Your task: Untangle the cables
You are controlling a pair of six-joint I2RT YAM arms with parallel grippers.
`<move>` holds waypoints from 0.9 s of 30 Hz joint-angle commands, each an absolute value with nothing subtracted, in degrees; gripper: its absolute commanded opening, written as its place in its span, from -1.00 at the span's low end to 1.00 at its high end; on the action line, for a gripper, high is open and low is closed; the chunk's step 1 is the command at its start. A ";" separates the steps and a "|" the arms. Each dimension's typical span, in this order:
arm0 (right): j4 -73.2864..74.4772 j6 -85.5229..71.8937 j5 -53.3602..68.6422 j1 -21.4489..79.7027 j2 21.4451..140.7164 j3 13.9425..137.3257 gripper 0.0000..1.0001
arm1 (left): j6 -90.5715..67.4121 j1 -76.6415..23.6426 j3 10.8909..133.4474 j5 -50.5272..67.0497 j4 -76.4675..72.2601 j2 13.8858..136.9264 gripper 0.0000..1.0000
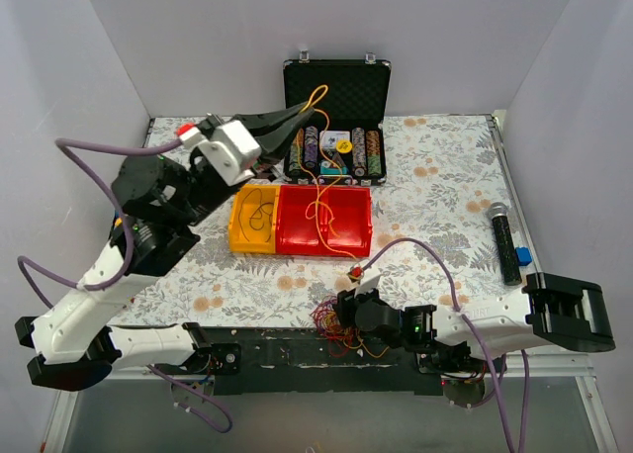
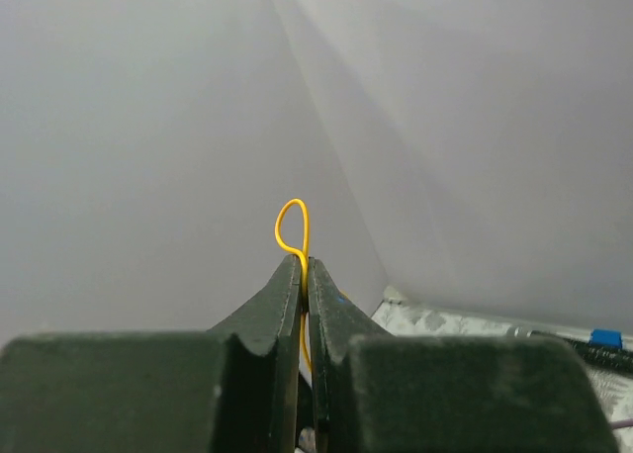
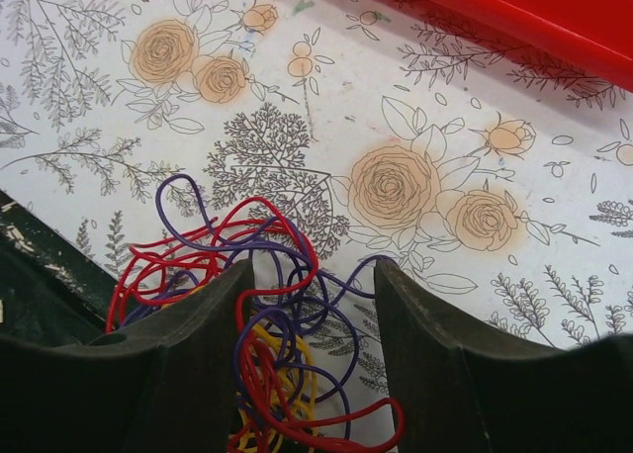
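My left gripper (image 1: 300, 110) is raised over the back of the table, shut on a thin orange-yellow cable (image 1: 316, 97). A small loop of that cable (image 2: 291, 226) pokes out above the pinched fingertips of the left gripper (image 2: 303, 265). The rest trails down into the red bin (image 1: 346, 237). A dark cable (image 1: 259, 214) lies coiled in the yellow bin (image 1: 237, 237). Near the front edge, a tangle of red, purple and yellow cables (image 1: 329, 319) lies on the floral cloth. My right gripper (image 3: 312, 270) is open and straddles this tangle (image 3: 285, 372), with strands between its fingers.
An open black case (image 1: 336, 75) with rows of chips stands behind the bins. A black cylinder (image 1: 506, 240) with a blue piece beside it lies at the right. The red bin's wall (image 3: 534, 18) runs just beyond the right gripper. White walls enclose the table.
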State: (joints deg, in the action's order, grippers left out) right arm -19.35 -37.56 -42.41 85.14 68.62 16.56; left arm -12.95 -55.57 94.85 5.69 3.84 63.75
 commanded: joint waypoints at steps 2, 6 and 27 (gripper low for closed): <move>-18.99 -38.23 -42.54 85.34 65.57 16.44 0.14 | -8.44 -55.46 84.22 -5.52 -3.32 61.62 -1.00; -18.11 -38.49 -42.28 85.43 64.25 16.26 0.08 | -7.03 -55.37 77.10 -9.49 -6.06 60.73 -1.00; -13.80 -40.34 -42.98 85.43 58.62 14.41 -0.08 | -0.26 -48.61 59.41 -11.78 -17.83 60.46 -1.00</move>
